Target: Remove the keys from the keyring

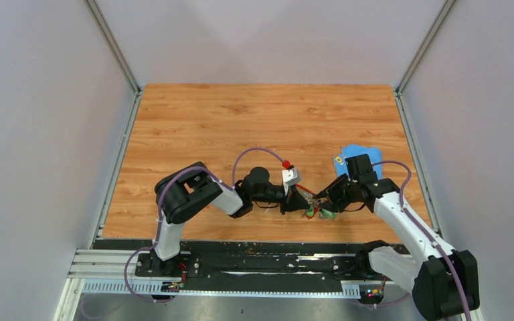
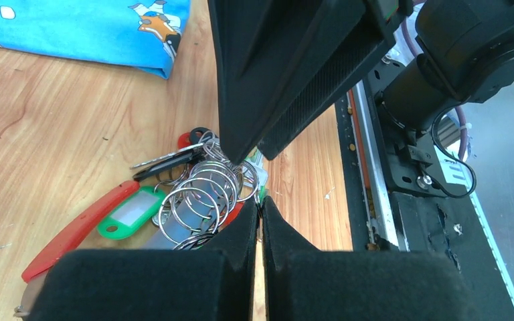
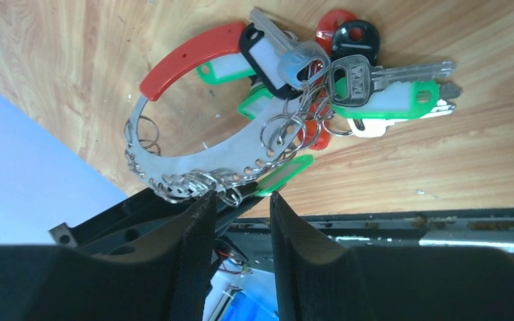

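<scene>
The keyring (image 3: 194, 144) is a silvery crescent plate with a red curved piece (image 3: 187, 53) and a row of small split rings (image 2: 201, 194). The keys (image 3: 375, 93), with green, red and black heads and tags, lie bunched on the wood (image 1: 318, 212). My left gripper (image 2: 261, 200) is shut, and its tips pinch a small ring and a green tag edge at the keyring's rim. My right gripper (image 3: 241, 197) is open, with its tips on either side of the ring row, opposite the left gripper (image 1: 302, 200). It comes down from above in the left wrist view (image 2: 241, 150).
A blue printed cloth (image 1: 358, 157) lies just behind the right gripper (image 1: 322, 197) and shows at the top of the left wrist view (image 2: 73, 27). The black base rail (image 1: 241, 261) runs along the table's near edge, close to the keys. Grey walls enclose the wooden table.
</scene>
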`<state>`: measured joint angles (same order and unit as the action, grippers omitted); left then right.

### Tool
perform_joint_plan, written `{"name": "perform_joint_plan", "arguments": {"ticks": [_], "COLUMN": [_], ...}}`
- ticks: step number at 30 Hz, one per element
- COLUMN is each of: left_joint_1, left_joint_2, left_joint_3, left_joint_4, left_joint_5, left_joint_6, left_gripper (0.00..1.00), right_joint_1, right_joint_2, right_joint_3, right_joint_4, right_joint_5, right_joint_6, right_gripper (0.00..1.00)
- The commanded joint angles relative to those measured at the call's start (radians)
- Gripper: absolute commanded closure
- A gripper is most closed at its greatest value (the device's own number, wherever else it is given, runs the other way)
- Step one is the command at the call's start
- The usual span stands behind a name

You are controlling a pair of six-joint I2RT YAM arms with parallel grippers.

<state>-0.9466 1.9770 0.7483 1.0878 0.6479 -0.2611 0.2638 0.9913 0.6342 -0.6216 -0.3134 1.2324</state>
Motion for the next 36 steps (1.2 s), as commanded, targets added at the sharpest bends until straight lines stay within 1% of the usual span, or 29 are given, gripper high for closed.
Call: {"name": "perform_joint_plan", "arguments": {"ticks": [1, 6, 8, 10, 11, 15, 20, 27, 36], "left_joint_1": [-0.006, -0.006, -0.006, -0.006, -0.006, -0.005, -0.002, 0.019, 0.02], "left_joint_2": [-0.023, -0.017, -0.013, -0.01, -0.009, 0.0, 0.015, 0.042, 0.056], "left_joint_3": [0.026, 0.032, 0.035, 0.036, 0.037, 0.039, 0.039, 0.028, 0.034], "left_joint_4": [-0.005, -0.003, -0.002, 0.002, 0.005, 0.025, 0.087, 0.189, 0.196], "left_joint_5": [0.02, 0.025, 0.028, 0.03, 0.03, 0.036, 0.047, 0.057, 0.06], "left_joint_6": [0.007, -0.003, -0.007, -0.012, -0.014, -0.035, -0.096, -0.191, -0.218], "left_gripper": [1.0, 1.0, 1.0, 1.0, 1.0, 1.0, 1.0, 1.0, 1.0], "right_joint_1": [0.021, 0.023, 0.022, 0.023, 0.023, 0.024, 0.025, 0.024, 0.023], "right_joint_2": [-0.006, -0.022, -0.022, -0.022, -0.024, -0.046, -0.094, -0.177, -0.304], "right_joint_3": [-0.049, -0.102, -0.114, -0.125, -0.134, -0.162, -0.19, -0.212, -0.247], "right_joint_4": [0.102, 0.178, 0.197, 0.211, 0.221, 0.236, 0.267, 0.273, 0.283], "right_joint_5": [0.021, 0.002, -0.006, -0.012, -0.015, -0.012, -0.004, 0.034, 0.08], "right_joint_6": [-0.046, -0.037, -0.037, -0.037, -0.036, -0.033, -0.028, -0.054, -0.082], "right_gripper": [0.62, 0.63, 0.64, 0.7, 0.71, 0.7, 0.69, 0.64, 0.62]}}
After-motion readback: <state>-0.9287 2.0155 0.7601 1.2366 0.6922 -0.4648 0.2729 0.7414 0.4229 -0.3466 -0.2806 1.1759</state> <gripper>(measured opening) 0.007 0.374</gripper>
